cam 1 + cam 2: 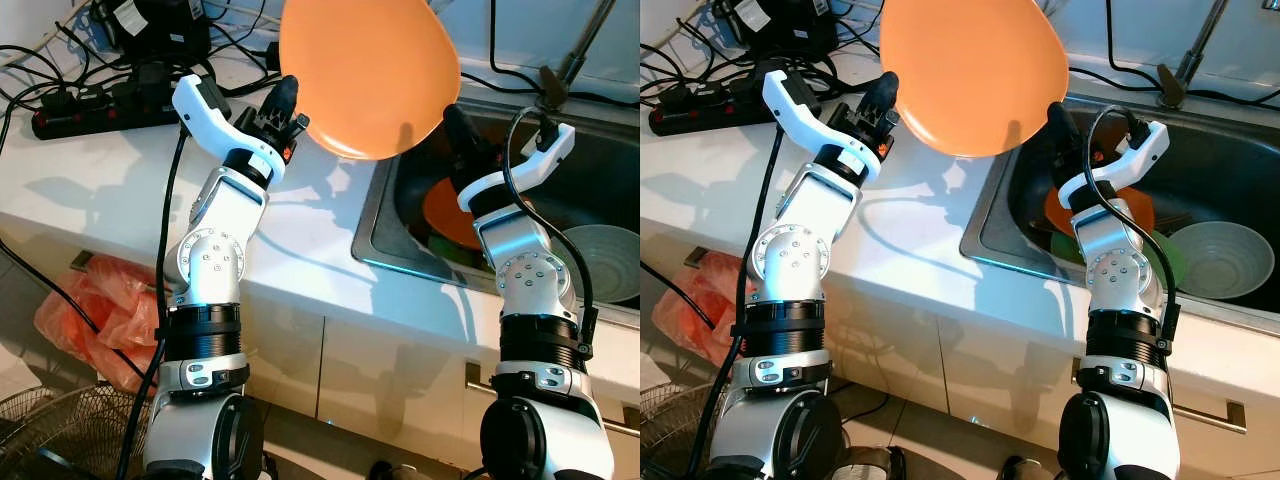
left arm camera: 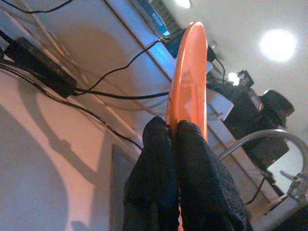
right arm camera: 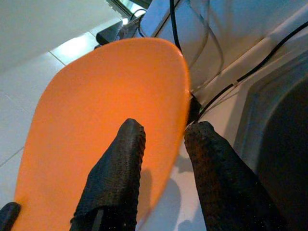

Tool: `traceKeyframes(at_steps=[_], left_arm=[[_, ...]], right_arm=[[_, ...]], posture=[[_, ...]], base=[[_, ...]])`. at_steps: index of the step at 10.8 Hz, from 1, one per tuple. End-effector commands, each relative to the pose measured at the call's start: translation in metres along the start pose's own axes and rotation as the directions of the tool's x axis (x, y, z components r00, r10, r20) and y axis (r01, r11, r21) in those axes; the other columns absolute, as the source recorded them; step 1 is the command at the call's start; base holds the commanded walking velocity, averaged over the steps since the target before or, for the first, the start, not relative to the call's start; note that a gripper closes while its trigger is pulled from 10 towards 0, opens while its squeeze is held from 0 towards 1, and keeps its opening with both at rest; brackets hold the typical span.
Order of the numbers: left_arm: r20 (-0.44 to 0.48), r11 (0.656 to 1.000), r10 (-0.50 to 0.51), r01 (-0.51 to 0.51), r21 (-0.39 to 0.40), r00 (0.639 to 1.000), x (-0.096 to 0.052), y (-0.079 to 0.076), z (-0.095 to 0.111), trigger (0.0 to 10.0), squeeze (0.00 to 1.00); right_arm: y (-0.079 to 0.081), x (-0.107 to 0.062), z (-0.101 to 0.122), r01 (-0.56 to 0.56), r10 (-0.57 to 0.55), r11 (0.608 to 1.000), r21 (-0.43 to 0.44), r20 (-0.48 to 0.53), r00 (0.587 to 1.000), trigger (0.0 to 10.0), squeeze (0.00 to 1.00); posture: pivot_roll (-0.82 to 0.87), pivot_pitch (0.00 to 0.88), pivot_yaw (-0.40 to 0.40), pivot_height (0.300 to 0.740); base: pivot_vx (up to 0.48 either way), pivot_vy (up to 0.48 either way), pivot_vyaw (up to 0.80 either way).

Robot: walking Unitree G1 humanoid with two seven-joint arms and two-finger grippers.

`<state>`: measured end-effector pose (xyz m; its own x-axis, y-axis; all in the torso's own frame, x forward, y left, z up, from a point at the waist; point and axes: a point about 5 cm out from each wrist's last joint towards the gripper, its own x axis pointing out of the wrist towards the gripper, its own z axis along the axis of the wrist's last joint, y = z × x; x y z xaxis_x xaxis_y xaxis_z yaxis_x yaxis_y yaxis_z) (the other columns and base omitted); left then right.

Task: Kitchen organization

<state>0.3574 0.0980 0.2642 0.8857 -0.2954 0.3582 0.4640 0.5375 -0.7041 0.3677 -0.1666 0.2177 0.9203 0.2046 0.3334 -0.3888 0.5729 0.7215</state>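
Observation:
A large orange plate (image 1: pixel 365 70) is held up in the air above the counter and the sink's left edge, its upper side facing me. My left gripper (image 1: pixel 291 108) is shut on the plate's left rim; in the left wrist view its two black fingers (image 2: pixel 192 159) pinch the plate edge-on. My right gripper (image 3: pixel 166 131) is open just below the plate's right side. One of its fingers (image 3: pixel 120 163) lies across the plate's face, the other stands off the rim. Contact cannot be made out.
The steel sink (image 1: pixel 375 215) holds another orange plate (image 1: pixel 445 212), something green and a grey bowl (image 1: pixel 605 260), under a faucet (image 1: pixel 575 55). A power strip (image 1: pixel 90 112) and cables lie at the counter's back left. On the floor are an orange bag (image 1: pixel 95 305) and a wire basket (image 1: pixel 50 430).

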Motion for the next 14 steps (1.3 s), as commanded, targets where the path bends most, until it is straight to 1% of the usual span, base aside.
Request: traceKeyframes(at_steps=[1,4,6,9,11,13,14], left_arm=[[0.067,0.997,-0.079,0.081,-0.02,0.995,0.0,-0.016,0.011,10.0,0.0],[0.061,0.994,-0.1,0.102,-0.029,0.993,-0.001,-0.019,0.01,10.0,0.0],[0.031,0.992,-0.119,0.12,-0.035,0.992,-0.002,-0.02,0.005,10.0,0.0],[0.004,0.992,-0.124,0.124,-0.023,0.992,-0.002,-0.021,0.0,10.0,0.0],[0.03,0.995,-0.099,0.099,-0.031,0.995,-0.001,-0.018,0.003,10.0,0.0],[0.018,0.995,-0.097,0.097,-0.026,0.995,-0.001,-0.017,0.002,10.0,0.0],[0.036,0.996,-0.081,0.082,-0.029,0.996,-0.001,-0.016,0.003,10.0,0.0]], right_arm=[[-0.004,-0.001,0.002,0.021,-0.021,1.0,-0.014,0.002,1.0,10.0,0.0],[-0.005,-0.001,0.0,0.028,-0.028,0.999,-0.016,-0.002,1.0,10.0,0.0],[-0.005,0.0,0.0,0.029,-0.029,0.999,-0.015,-0.003,1.0,10.0,0.0],[-0.005,-0.001,0.0,0.025,-0.025,1.0,-0.013,0.001,1.0,10.0,0.0],[-0.005,-0.001,0.001,0.023,-0.023,1.0,-0.013,0.002,1.0,10.0,0.0],[-0.004,-0.001,0.001,0.022,-0.022,1.0,-0.011,0.002,1.0,10.0,0.0],[-0.004,-0.001,0.0,0.02,-0.02,1.0,-0.01,0.001,1.0,10.0,0.0]], posture=[[0.06,0.096,-0.019,0.74],[0.07,0.096,-0.021,0.74],[0.07,0.096,-0.021,0.74],[0.06,0.098,-0.018,0.74],[0.06,0.097,-0.016,0.74],[0.06,0.097,-0.016,0.74],[0.06,0.097,-0.016,0.74]], base=[[0.0,0.0,0.0],[0.0,0.0,0.0],[0.0,0.0,0.0],[0.0,0.0,0.0],[0.0,0.0,0.0],[0.0,0.0,0.0],[0.0,0.0,0.0]])
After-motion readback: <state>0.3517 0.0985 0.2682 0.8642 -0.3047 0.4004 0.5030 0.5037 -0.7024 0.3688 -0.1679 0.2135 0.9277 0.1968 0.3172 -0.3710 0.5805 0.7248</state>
